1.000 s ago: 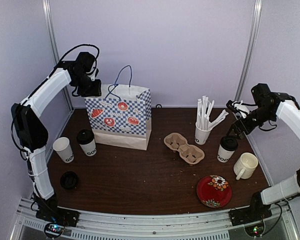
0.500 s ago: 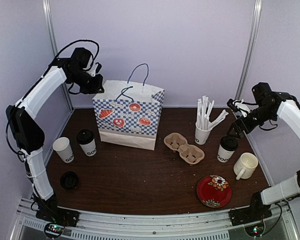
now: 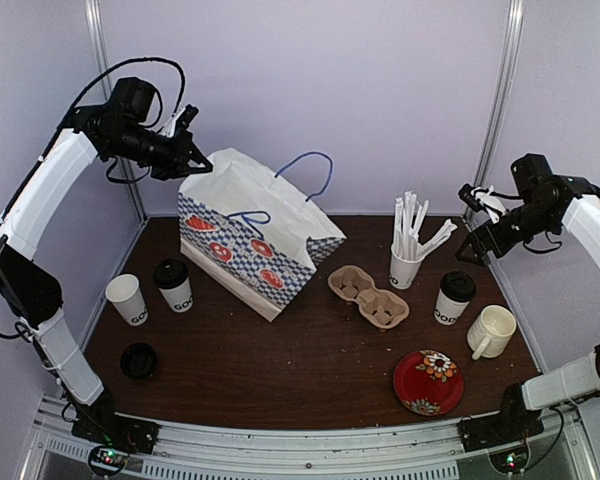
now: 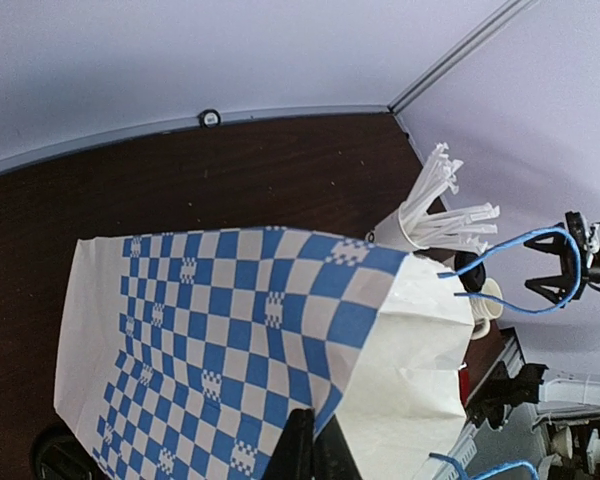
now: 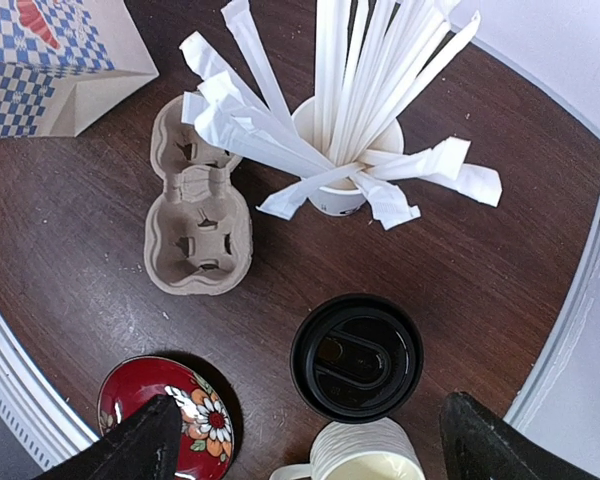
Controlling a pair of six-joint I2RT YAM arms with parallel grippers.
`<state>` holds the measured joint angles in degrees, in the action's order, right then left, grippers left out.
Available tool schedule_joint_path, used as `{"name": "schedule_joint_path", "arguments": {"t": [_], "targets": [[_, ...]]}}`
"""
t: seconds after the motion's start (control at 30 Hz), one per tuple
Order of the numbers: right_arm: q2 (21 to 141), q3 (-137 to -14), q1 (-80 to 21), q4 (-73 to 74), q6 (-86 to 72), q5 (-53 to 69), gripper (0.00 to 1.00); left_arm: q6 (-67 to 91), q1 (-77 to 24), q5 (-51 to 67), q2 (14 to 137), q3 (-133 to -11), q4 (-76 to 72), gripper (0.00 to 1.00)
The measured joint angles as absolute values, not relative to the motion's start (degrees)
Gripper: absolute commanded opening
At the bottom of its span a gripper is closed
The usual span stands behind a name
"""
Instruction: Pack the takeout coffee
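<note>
1. Top view: left end effector (image 3: 192, 158) pinches bag (image 3: 250, 240) rim, upper left, tilting it, likely to reposition; cup (image 3: 453, 297) stands right.
2. Left wrist: bag paper clamped, bottom centre.
3. Right wrist: right end effector (image 5: 320, 445) gapes wide over cup (image 5: 357, 355), poised to grab.

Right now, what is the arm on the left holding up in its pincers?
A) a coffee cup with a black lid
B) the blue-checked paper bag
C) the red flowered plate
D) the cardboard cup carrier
B: the left gripper is shut on the top edge of the blue-checked paper bag, which hangs tilted from it.
</note>
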<state>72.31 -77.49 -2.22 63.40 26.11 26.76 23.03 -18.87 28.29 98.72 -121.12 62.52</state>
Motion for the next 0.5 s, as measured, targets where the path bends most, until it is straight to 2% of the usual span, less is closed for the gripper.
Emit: {"name": "schedule_joint_path", "arguments": {"t": [0.5], "targets": [[71.85,-79.88,-2.33,65.17,24.99,28.82,0.93,18.17,-21.80,30.89,97.78,-117.64,71.02,0.00]]}}
